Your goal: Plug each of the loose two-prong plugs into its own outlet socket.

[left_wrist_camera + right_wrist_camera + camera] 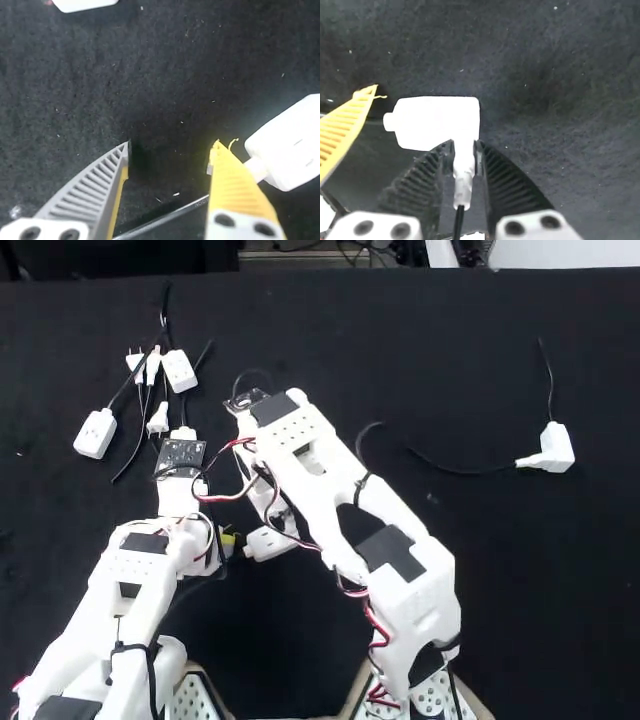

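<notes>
While the left gripper point(170, 147) hung just beside it, fingers point(235, 185) spread and empty, the white plug point(437, 122) sat toward the near side of the table point(480, 360), its cord neck pinched by the right gripper point(464, 146). Light, hard and slick, it probably held surer by its blocky body.

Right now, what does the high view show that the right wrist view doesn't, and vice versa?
High view: both arms, white socket blocks and small plugs on cords at upper left, a white socket block with a plug in it at far right. Right wrist view: the right gripper shut on the corded neck of a white connector. Shared: that connector, the left gripper's yellow finger beside it, the black table.
</notes>
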### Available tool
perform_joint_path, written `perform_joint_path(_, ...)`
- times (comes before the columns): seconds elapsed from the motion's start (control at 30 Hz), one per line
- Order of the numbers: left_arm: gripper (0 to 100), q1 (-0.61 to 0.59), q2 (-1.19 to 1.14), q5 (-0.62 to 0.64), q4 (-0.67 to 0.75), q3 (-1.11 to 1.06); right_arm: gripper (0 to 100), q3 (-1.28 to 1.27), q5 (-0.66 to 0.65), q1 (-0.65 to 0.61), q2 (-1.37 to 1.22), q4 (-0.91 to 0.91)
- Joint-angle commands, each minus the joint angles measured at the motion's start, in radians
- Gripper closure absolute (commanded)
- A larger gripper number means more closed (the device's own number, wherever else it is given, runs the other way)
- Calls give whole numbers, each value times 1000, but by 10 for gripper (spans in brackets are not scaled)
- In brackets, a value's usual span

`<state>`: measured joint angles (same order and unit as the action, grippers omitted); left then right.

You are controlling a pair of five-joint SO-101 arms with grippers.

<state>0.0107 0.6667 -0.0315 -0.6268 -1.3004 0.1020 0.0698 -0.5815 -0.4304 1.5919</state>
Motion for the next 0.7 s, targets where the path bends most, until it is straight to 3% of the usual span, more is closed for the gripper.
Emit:
perform_joint_path(0.0, 741, -4, 0, 3, 11, 31, 988, 1, 11, 0, 13, -17)
perform_joint_path(0.43, 741, -5, 0, 3, 12, 31, 988, -229, 2, -6, 64, -250)
perform_joint_path(0.67, 741, -39, 2, 9, 8, 50, 952, -243, -41, -25, 236, -235)
